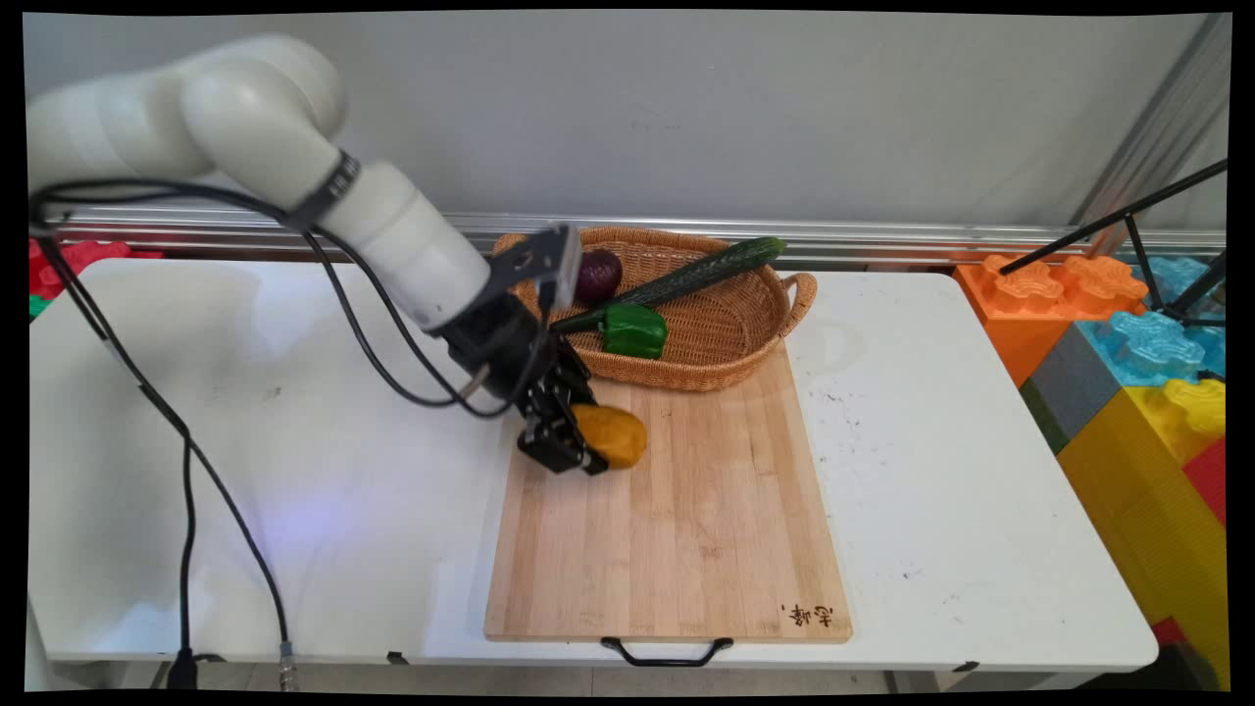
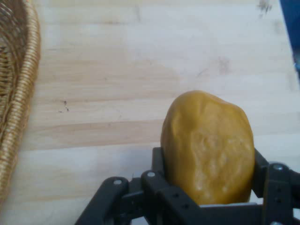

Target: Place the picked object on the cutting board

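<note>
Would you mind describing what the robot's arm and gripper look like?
The arm is glossy white with rounded tubular links and a dark ring at one joint. Black cables hang from it. The gripper is black, with pinned linkage bars behind its two fingers.

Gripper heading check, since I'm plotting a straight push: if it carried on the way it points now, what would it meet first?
The gripper is shut on the potato, so that leads. Pointing down and toward the main view's right, it would probably meet the cutting board first; the hand view shows bare wood ahead. Height above the board is unclear.
</note>
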Action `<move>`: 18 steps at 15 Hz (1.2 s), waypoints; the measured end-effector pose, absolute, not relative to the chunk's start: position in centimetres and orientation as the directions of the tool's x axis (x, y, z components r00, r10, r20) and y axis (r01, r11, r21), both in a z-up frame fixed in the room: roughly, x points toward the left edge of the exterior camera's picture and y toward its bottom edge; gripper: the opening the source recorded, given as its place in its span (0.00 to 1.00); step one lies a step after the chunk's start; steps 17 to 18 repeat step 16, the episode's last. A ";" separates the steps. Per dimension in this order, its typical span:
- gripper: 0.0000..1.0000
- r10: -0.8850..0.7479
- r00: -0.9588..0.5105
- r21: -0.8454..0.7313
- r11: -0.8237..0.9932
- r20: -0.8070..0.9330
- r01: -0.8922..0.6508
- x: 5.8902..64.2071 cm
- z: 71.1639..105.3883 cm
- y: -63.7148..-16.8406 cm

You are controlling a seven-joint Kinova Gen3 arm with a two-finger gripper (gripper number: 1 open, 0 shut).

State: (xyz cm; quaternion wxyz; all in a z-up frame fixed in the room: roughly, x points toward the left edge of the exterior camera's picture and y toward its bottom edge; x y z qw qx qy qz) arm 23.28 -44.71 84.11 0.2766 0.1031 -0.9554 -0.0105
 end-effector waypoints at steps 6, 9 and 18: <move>0.00 -0.099 -0.856 0.014 0.994 0.507 -0.107 21.9 79.2 -45.6; 0.00 -0.072 -0.860 -0.018 0.995 0.505 -0.094 21.3 77.7 -46.1; 1.00 -0.070 -0.859 -0.045 0.993 0.507 -0.108 20.4 77.4 -46.8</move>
